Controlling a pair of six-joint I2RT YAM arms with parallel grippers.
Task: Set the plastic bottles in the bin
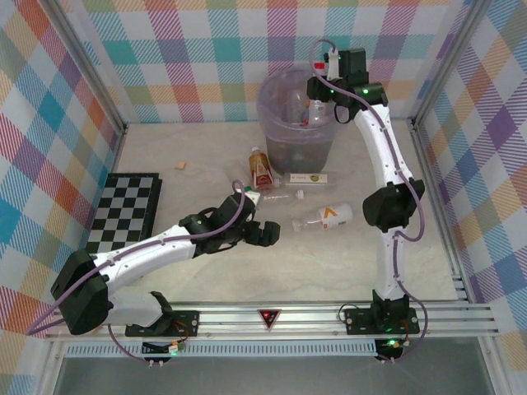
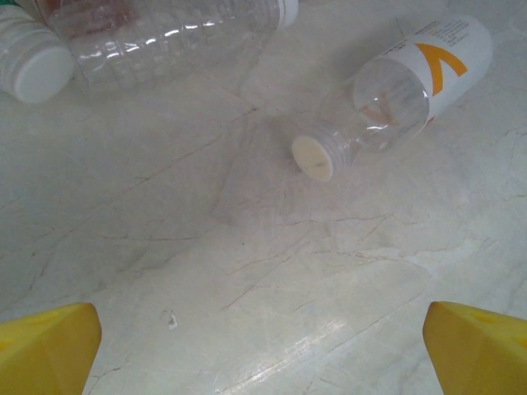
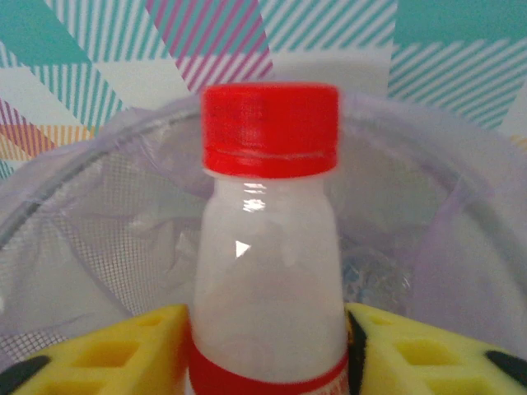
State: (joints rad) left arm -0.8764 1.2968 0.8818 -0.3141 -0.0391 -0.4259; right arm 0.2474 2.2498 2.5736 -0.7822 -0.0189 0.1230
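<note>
A red-capped bottle (image 3: 268, 263) is upright between the right jaws over the bin (image 3: 74, 206). The left jaws are spread wide, empty, above the worktop (image 2: 206, 247) near an orange-marked bottle (image 2: 403, 90).

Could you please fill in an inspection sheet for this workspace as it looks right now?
Surface: pale veined tabletop, nothing spilled.
Job's things: bin at the back; several bottles lie in front of it, among them an orange-marked bottle; a red-capped bottle is upright above the bin.
Clutter: chessboard on the left; small tan block.
Grippers: left gripper open, low over the table; right gripper opening around the red-capped bottle.
Cables: purple cables run along both arms.
Surroundings: plaid walls.
</note>
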